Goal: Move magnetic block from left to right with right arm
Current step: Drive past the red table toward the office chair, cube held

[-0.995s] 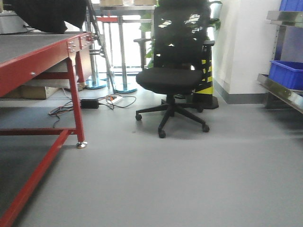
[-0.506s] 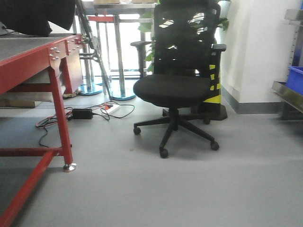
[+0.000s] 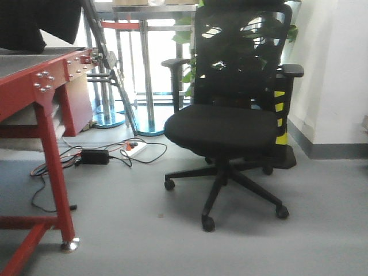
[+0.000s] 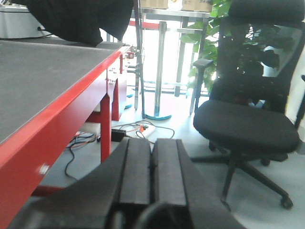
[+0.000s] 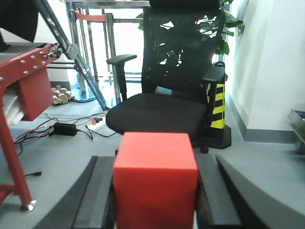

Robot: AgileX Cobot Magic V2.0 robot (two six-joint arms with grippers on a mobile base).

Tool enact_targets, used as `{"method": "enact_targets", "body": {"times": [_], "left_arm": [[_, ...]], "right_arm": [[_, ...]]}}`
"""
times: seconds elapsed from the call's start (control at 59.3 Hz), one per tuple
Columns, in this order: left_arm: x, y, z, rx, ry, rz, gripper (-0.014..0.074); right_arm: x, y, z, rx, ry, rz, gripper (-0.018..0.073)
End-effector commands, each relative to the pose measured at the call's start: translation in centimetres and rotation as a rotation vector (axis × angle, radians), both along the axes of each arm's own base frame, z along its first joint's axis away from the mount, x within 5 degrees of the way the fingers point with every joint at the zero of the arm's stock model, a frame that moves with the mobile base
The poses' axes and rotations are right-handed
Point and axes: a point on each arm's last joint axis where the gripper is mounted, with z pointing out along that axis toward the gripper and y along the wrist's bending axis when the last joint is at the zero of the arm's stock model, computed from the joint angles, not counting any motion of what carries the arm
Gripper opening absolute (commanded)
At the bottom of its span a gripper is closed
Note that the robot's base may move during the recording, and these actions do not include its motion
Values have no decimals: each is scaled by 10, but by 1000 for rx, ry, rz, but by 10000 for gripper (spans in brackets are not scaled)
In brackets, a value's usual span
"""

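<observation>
In the right wrist view the magnetic block, a plain red cube, fills the gap between the two black fingers of my right gripper, which is shut on it above the floor. In the left wrist view my left gripper is shut, its two black pads pressed together with nothing between them. Neither arm nor the block shows in the front view.
A black office chair stands ahead on the grey floor. A red-framed table with a dark top is at the left. Cables and a power brick lie beneath it. A white wall is at the right.
The front view has closed in on the chair, which looks larger and sits further right. The red table leg has slid left and the blue bins have left the frame.
</observation>
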Motion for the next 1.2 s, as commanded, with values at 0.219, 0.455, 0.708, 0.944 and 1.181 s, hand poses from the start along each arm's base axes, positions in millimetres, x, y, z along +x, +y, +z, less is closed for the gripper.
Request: {"method": "enact_targets", "body": {"times": [0.219,0.455,0.708,0.944,1.181], "left_arm": [[-1,0,5,-7,-88,-6,-116],[-1,0,5,-7,-88,-6,-116],[-1,0,5,-7,-88,-6,-116],[-1,0,5,-7,-88,-6,-116],[-1,0,5,-7,-88,-6,-116]], "right_arm": [[-1,0,16,-10,-107,-6,249],[-1,0,16,-10,-107,-6,249],[-1,0,16,-10,-107,-6,249],[-1,0,16,-10,-107,-6,249],[-1,0,16,-10,-107,-6,249]]}}
